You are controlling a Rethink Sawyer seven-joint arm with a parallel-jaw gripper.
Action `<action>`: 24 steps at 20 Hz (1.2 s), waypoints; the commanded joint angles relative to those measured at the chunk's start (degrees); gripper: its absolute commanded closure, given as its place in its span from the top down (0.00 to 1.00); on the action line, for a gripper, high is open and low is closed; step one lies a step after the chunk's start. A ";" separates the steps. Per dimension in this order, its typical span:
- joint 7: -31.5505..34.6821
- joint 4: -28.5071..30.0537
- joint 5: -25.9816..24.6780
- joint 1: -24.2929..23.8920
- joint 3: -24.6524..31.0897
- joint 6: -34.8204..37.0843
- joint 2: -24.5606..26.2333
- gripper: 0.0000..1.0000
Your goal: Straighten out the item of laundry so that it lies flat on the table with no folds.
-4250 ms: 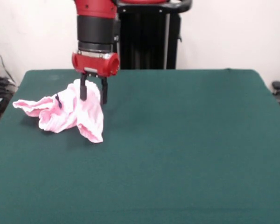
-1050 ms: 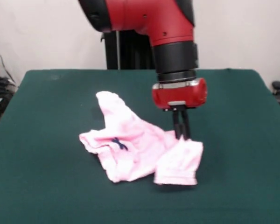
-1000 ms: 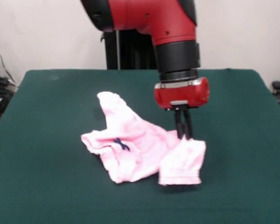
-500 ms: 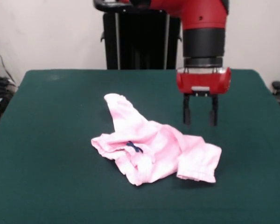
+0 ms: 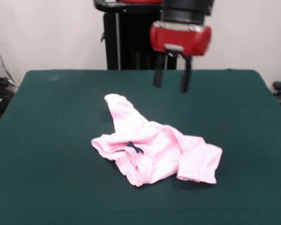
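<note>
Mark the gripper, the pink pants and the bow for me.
gripper (image 5: 171, 87), front view, midway between its open fingertips.
pink pants (image 5: 159, 150), front view, on the crumpled middle.
bow (image 5: 135, 148), front view, the dark blue knot at the waistband.

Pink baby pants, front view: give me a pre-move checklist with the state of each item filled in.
1. Pincer open and empty: ok, jaws apart with nothing between them.
2. Pincer clear of the cloth: ok, it hangs above the pink pants.
3. Pants flat, no folds: not ok, the middle around the dark bow is bunched.
4. Legs spread: not ok, one leg is folded at the cuff.
5. Room on the green table to spread: ok.
6. Underside layers: cannot tell.
</note>
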 commanded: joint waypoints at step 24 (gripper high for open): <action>-15.25 10.61 -19.76 -22.67 19.62 -8.06 11.62 1.00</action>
